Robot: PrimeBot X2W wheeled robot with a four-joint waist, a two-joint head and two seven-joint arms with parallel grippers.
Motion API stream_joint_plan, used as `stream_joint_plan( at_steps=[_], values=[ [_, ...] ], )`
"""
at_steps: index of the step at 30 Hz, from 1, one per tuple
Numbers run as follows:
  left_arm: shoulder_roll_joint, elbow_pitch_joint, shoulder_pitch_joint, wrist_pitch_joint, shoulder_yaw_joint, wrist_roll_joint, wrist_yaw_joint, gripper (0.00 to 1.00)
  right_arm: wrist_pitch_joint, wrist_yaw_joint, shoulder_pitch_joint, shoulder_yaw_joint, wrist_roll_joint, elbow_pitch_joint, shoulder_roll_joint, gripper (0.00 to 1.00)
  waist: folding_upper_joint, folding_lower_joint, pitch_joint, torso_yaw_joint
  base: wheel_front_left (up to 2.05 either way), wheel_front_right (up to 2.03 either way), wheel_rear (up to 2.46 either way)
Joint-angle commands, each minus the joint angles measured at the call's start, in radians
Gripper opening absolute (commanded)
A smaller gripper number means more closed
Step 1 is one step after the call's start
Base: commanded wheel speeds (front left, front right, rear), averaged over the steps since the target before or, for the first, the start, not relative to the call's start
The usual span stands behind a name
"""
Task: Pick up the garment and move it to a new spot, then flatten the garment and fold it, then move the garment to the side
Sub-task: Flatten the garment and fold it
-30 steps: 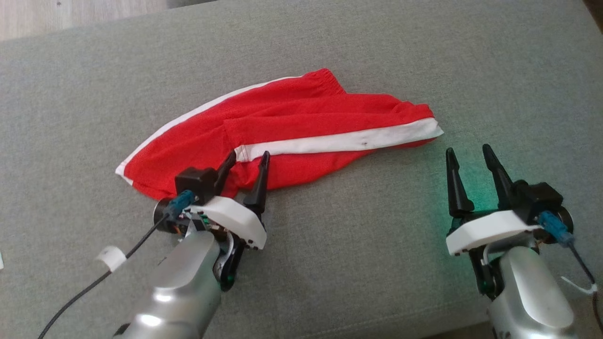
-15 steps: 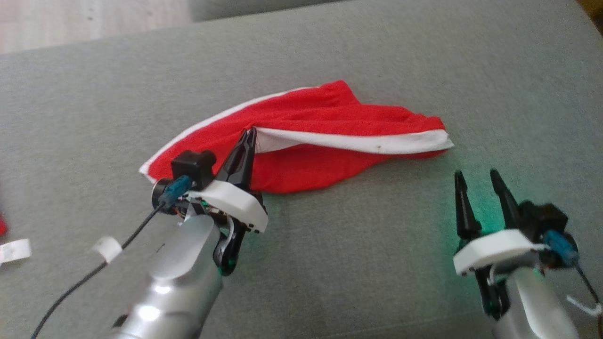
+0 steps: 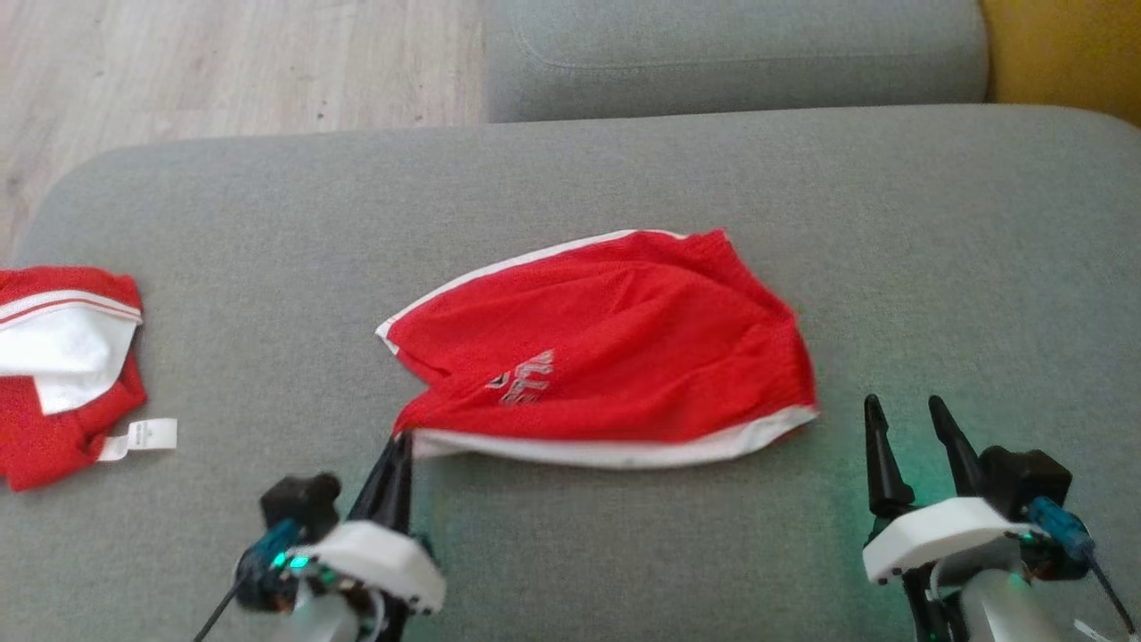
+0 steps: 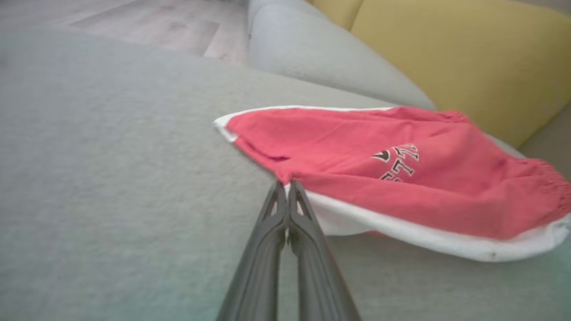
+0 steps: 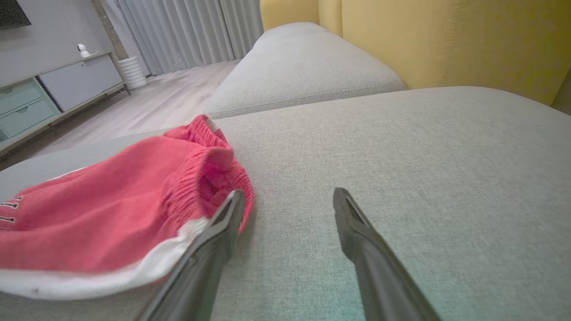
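A pair of red shorts [image 3: 615, 348] with white trim lies near the middle of a wide grey sofa cushion [image 3: 223, 223]. The garment is spread in a rough fan shape. Its white-edged hem faces the robot, and its gathered waistband is at the far right. Pale lettering shows on the upper layer of cloth.

The left gripper [image 3: 403, 439] reaches in from the lower left. Its two dark fingers are pressed tightly together, pinching the near-left corner of the shorts where red cloth meets the white hem. That corner is drawn to a point at the fingertips.

The right gripper [image 3: 902, 403] sits at the lower right with its fingers spread wide and nothing between them. It is just beside the right end of the shorts. In its wrist view one finger lies right against the white hem, though whether it touches is unclear.

Well apart, at the cushion's left edge, lies a second red and white garment [image 3: 62, 357] with a small white label [image 3: 147, 435]. Beyond the cushion are a pale wood floor [image 3: 223, 62], another grey cushion [image 3: 731, 53] and a yellow backrest [image 3: 1061, 53].
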State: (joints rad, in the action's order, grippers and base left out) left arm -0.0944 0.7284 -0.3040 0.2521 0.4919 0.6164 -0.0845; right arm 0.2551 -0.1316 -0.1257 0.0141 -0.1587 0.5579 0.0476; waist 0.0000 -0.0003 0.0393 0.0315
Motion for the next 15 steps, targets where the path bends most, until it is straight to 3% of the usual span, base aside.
stream_joint_plan(
  at_steps=[1,2,4,5,10,15],
  values=[
    [-0.030,-0.028,-0.021,0.010,-0.050,-0.008,0.012,0.00,0.007,0.001,-0.015,-0.024,-0.008,-0.029,0.003,1.00,0.0000,0.0003,-0.004,0.004,0.00,0.00,0.00],
    [-0.034,-0.030,-0.006,0.010,-0.060,-0.014,0.015,0.00,0.007,0.001,-0.015,-0.025,-0.007,-0.030,0.003,1.00,0.0000,0.0003,-0.002,0.001,0.00,0.00,0.00],
    [-0.041,-0.043,0.015,0.010,-0.081,-0.039,0.026,0.43,0.007,0.001,-0.014,-0.027,-0.005,-0.033,0.003,1.00,0.0000,0.0003,0.004,-0.006,0.00,0.00,0.00],
    [-0.043,-0.058,0.022,0.010,-0.099,-0.056,0.037,1.00,0.007,0.001,-0.015,-0.027,-0.005,-0.035,0.003,1.00,0.0000,0.0003,0.007,-0.009,0.00,0.00,0.00],
    [-0.051,-0.175,0.106,0.010,-0.211,-0.227,0.122,1.00,0.007,0.001,-0.013,-0.071,-0.031,-0.096,0.003,1.00,0.0000,0.0003,0.013,-0.028,0.00,0.00,0.00],
    [-0.048,-0.273,0.195,0.010,-0.283,-0.371,0.161,1.00,0.007,0.001,-0.006,-0.117,-0.033,-0.160,0.003,1.00,0.0000,0.0003,0.005,-0.034,0.00,0.00,0.00]
  ],
)
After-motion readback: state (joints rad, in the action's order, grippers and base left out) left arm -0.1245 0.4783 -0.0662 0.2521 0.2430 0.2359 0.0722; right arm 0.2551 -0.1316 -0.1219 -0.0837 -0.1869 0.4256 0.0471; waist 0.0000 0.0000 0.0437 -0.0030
